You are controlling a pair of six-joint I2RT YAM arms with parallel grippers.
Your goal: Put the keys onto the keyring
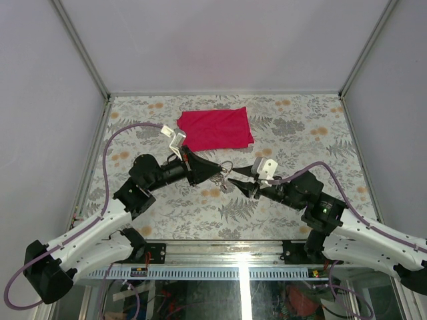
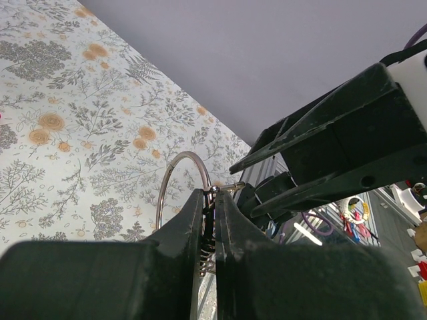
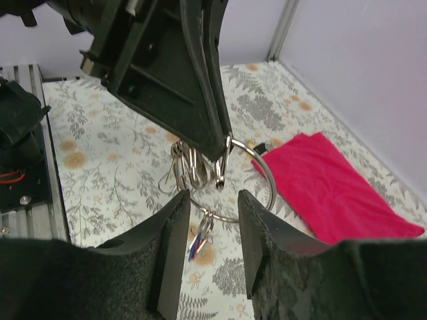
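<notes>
The thin silver keyring (image 3: 269,175) hangs above the table, and my left gripper (image 2: 209,195) is shut on its wire, with the loop (image 2: 175,168) standing out past the fingertips. A small bunch of keys (image 3: 201,233) with blue and red heads dangles from the bottom of the ring. More silver metal pieces (image 3: 185,163) hang beside the left gripper's tip (image 3: 219,141). My right gripper (image 3: 213,203) stands open just short of the ring, nothing between its fingers, the hanging keys in line with the gap. From above, both grippers (image 1: 217,171) (image 1: 235,180) meet at the ring (image 1: 227,175) mid-table.
A red cloth (image 1: 215,128) lies flat on the floral table (image 1: 300,133) behind the grippers, to the right of the ring in the right wrist view (image 3: 333,190). Grey walls close off the back and sides. A metal rail (image 1: 220,248) runs along the near edge.
</notes>
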